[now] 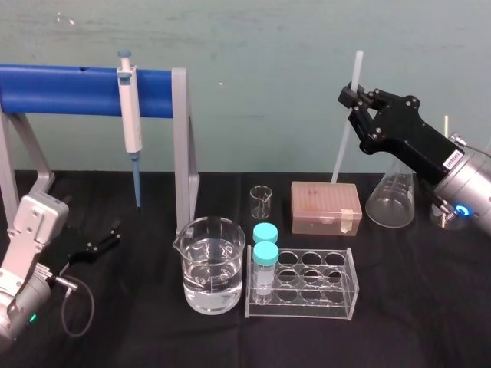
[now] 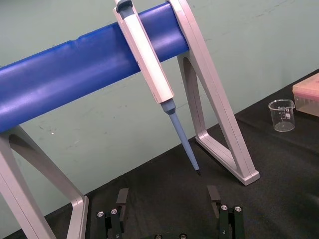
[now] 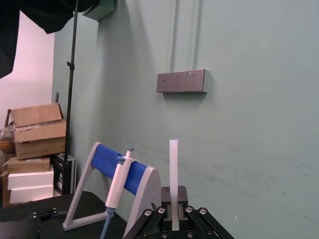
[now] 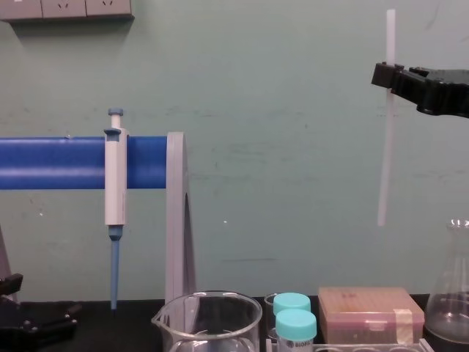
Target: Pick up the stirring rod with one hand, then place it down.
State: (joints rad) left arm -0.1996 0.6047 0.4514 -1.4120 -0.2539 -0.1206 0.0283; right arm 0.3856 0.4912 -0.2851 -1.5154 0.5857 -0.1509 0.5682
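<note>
The right gripper [image 1: 355, 98] is clenched on the stirring rod [image 1: 343, 142], holding it near-upright above the counter's [image 1: 430, 307] back right; the left gripper [image 1: 112, 235] rests released near its left edge

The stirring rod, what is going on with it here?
The right gripper is shut on the stirring rod and holds it almost upright in the air, its lower end well clear of the table. The left gripper is open, low by the pipette stand, touching nothing.
</note>
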